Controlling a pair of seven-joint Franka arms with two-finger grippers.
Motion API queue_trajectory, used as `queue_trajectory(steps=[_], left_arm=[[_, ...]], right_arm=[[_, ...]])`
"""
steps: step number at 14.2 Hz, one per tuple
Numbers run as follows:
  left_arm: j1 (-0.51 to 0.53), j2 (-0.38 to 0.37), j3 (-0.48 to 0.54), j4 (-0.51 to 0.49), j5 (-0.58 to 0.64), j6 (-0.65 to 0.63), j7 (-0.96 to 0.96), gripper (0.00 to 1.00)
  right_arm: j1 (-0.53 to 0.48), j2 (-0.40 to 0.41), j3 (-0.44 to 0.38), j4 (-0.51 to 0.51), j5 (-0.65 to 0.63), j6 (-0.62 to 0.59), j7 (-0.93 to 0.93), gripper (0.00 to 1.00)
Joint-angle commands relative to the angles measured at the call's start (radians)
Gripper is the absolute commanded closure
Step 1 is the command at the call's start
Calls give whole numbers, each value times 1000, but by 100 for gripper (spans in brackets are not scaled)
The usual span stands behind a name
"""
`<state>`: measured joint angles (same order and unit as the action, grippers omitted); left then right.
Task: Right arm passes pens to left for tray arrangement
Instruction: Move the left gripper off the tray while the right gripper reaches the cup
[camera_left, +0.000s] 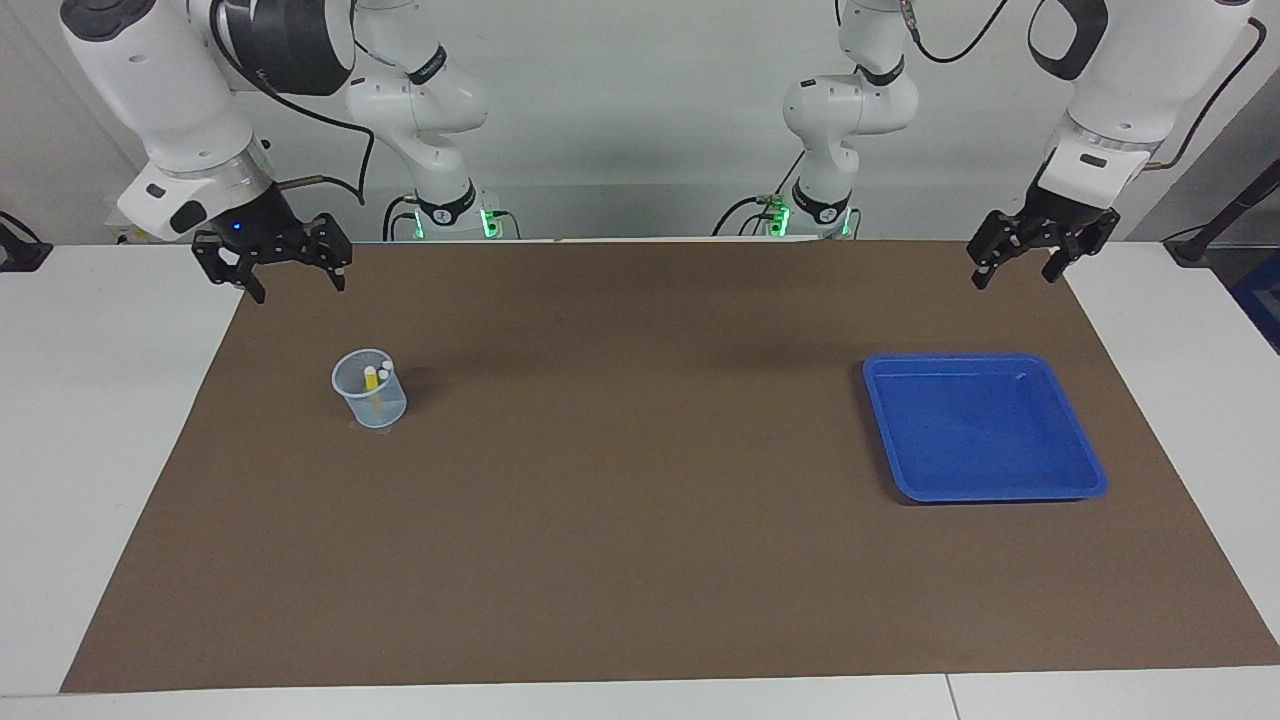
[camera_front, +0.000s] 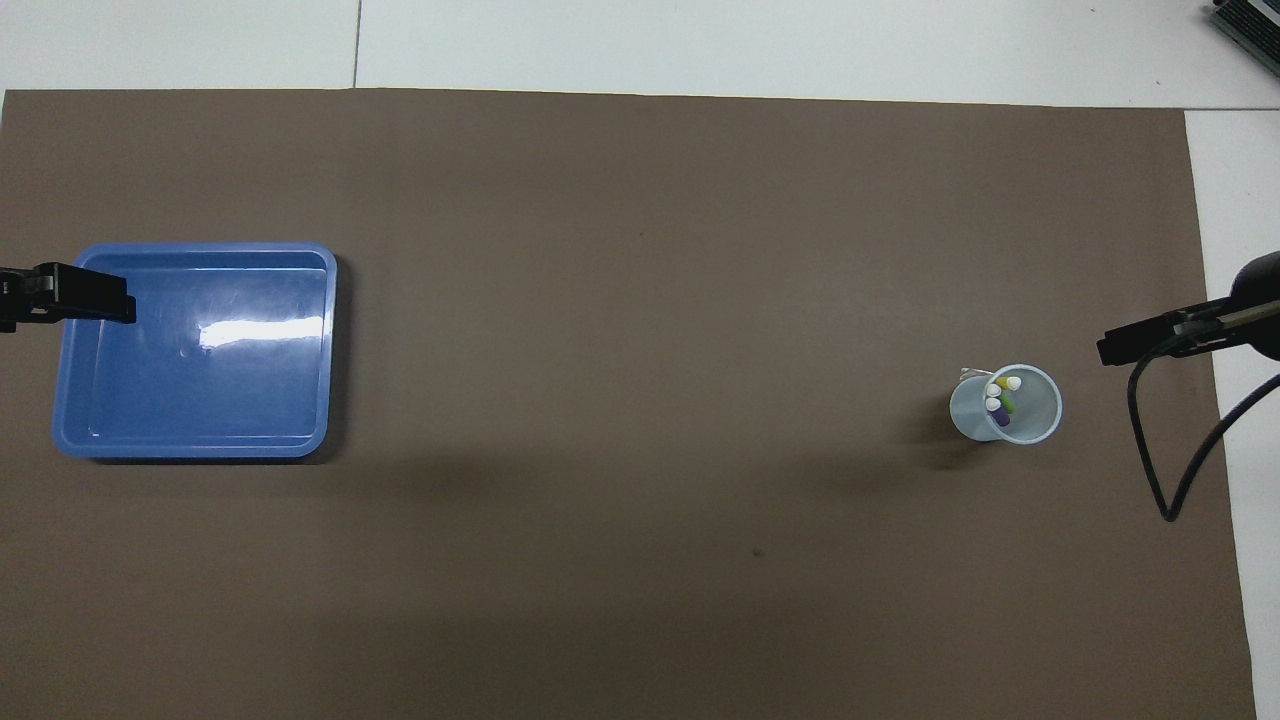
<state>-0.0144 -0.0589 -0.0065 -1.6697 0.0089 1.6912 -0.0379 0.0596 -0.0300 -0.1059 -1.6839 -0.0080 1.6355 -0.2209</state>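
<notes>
Three pens (camera_front: 1002, 396), yellow, green and purple, stand pale ends up in a pale translucent cup (camera_left: 369, 389) on the brown mat (camera_left: 640, 470) toward the right arm's end of the worktop. The blue tray (camera_left: 1085, 470) lies well apart, toward the left arm's end. The right gripper (camera_left: 295, 285) and left gripper (camera_left: 1012, 275) hang raised near the middle of the mat's left and right edges, jaws spread, holding nothing

Item count: three pens (camera_front: 1001, 398), one yellow, one purple, one green, all standing in one translucent cup (camera_front: 1030, 425). One blue tray (camera_front: 195, 444), well apart from the cup. One brown mat (camera_front: 640, 300) under both.
</notes>
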Motion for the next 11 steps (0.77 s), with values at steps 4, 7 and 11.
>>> queue_trajectory(steps=[4, 7, 11], left_arm=[[17, -4, -12, -4, -10, 7, 16, 0], [17, -4, -12, -4, -10, 8, 18, 0], [17, -5, -12, -5, -10, 8, 16, 0]], right_arm=[[-3, 8, 2, 9, 8, 6, 12, 0], [-1, 7, 3, 10, 11, 9, 14, 0], [0, -5, 31, 9, 29, 10, 11, 0]])
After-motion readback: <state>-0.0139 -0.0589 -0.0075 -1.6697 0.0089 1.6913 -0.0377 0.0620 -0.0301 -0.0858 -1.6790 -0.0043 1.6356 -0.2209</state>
